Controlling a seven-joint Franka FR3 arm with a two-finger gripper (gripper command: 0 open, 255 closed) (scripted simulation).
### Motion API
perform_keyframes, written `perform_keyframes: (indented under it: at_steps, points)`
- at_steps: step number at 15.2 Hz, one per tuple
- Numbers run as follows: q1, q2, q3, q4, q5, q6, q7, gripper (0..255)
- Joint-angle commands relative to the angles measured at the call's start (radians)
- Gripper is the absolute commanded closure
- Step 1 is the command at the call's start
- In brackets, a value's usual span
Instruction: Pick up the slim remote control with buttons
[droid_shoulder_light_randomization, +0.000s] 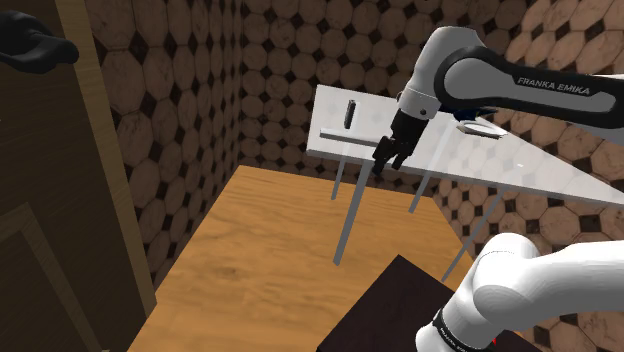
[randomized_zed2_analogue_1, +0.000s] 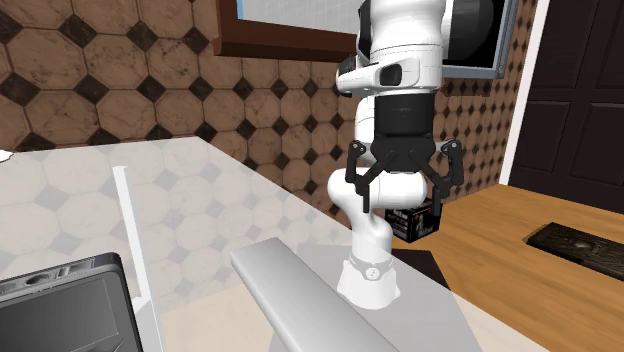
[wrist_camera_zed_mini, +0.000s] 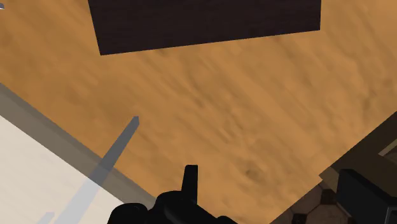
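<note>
one legible marking found. "franka emika" stands in white capitals on the dark upper link of the arm (droid_shoulder_light_randomization: 548, 86), at the shoulder view's upper right. the lettering runs along the link and slants down toward the right. in the second exterior view, a small dark box (randomized_zed2_analogue_1: 417, 221) just behind the arm's white lower part carries pale marks on its near face; these are too small to read.
</note>
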Motion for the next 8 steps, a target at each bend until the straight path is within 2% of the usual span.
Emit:
perform_keyframes:
  at_steps: [1,8]
  points:
    - [0.0,0.0,0.0,0.0,0.0,0.0,0.0,0]
    - [0.05,0.26,-0.143,0.236,-0.076,-0.007,-0.334,0]
